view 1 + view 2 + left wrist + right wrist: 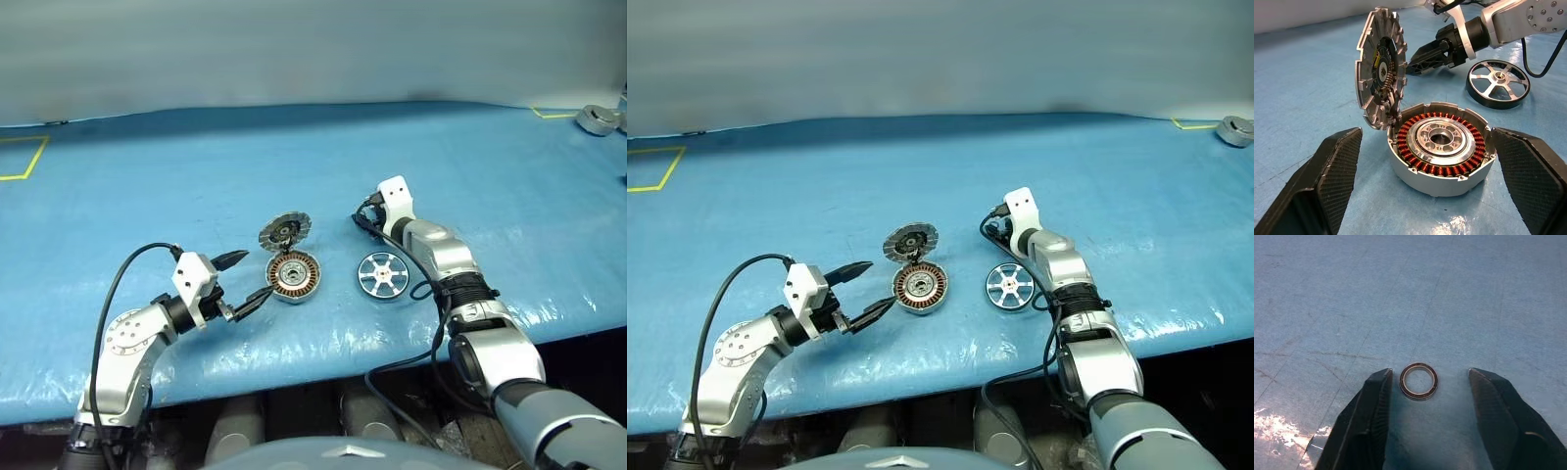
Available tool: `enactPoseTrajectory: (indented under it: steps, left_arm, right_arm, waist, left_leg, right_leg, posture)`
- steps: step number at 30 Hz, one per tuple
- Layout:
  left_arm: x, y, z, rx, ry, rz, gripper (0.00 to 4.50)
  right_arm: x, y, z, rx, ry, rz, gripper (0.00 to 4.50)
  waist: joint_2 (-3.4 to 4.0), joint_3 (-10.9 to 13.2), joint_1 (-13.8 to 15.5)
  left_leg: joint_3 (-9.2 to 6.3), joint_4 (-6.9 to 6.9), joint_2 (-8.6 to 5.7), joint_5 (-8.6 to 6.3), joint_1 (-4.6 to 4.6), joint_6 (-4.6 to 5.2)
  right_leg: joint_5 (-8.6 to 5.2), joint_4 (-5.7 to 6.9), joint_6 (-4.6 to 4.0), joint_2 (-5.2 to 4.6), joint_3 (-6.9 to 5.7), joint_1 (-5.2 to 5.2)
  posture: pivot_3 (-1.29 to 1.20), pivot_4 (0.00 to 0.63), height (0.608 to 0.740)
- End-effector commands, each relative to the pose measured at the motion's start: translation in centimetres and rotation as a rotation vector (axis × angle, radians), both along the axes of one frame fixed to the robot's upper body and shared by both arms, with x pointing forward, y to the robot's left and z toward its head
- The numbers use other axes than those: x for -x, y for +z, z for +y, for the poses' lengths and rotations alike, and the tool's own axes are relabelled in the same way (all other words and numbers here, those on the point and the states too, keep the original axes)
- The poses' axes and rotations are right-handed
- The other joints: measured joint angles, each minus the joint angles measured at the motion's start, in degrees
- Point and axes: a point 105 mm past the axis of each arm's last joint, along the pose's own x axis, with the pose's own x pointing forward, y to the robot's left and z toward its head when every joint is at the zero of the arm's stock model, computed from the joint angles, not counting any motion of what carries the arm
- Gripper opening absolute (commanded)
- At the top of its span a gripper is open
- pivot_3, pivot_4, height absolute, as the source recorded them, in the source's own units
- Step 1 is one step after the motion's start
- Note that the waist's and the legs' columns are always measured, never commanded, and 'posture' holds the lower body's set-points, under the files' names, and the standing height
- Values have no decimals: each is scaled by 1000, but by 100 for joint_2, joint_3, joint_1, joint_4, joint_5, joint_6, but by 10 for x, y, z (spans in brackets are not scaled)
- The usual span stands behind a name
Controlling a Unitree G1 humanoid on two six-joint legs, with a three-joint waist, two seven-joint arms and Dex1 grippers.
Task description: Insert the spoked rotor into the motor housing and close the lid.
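Blue table cover [196, 176], yellow tape [24, 162]

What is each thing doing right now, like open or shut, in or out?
motor housing: open, copper windings showing, nothing inserted.
lid: swung up on its hinge, standing nearly upright.
spoked rotor: lying flat on the blue table, outside the housing.
small ring: lying flat on the table, between the right gripper's fingers, not touched.
left gripper: open, either side of the housing.
right gripper: open round the ring.
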Motion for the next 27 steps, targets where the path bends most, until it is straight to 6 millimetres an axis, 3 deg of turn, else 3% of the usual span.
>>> enactPoseTrajectory:
  steps: [1,4,7,11,16,23,27]
  left_arm:
    - [0,3,2,-1,13,-28,4500]
    - [1,1,4,1,17,-20,4500]
    - [2,-1,5,0,20,-19,4500]
    - [0,-1,4,-18,55,-108,4500]
    - [5,-9,3,4,41,-75,4500]
    - [13,-13,3,4,-37,-47,4500]
    - [17,-10,7,-4,-69,-80,4500]
  right_arm:
    - [-1,-1,-3,7,-18,0,1526]
    - [4,-5,-2,-6,-19,9,654]
    - [7,-3,-1,-19,-18,-12,652]
    - [19,28,10,-114,46,-153,652]
    - [64,59,34,-152,214,-258,652]
    - [124,60,74,-131,510,-237,652]
    - [142,52,94,-149,627,-190,652]
  waist:
    - [0,0,-5]
    - [0,-1,-6]
    - [0,-1,-7]
    - [1,0,17]
    - [7,4,24]
    - [6,4,30]
    - [5,5,29]
  left_leg:
    - [0,0,0,0,0,0]
    - [0,0,0,0,0,0]
    - [-1,-1,0,0,0,0]
    - [-2,-3,0,0,-2,0]
    - [-1,-9,0,-1,-8,0]
    - [1,-4,7,0,-4,-1]
    - [5,-1,8,0,-3,-1]
  right_leg:
    - [0,0,0,0,0,0]
    - [0,0,0,0,0,1]
    - [-1,0,-1,0,0,1]
    - [-1,0,-1,-1,0,-1]
    - [-4,-2,-1,-2,0,-9]
    - [-41,-1,-7,1,-2,-8]
    - [-41,-1,-8,0,-2,-8]
  posture:
    - [0,150,740]
    - [0,150,740]
    - [0,150,740]
    - [0,150,740]
    - [0,150,740]
    - [0,150,740]
    - [0,150,740]
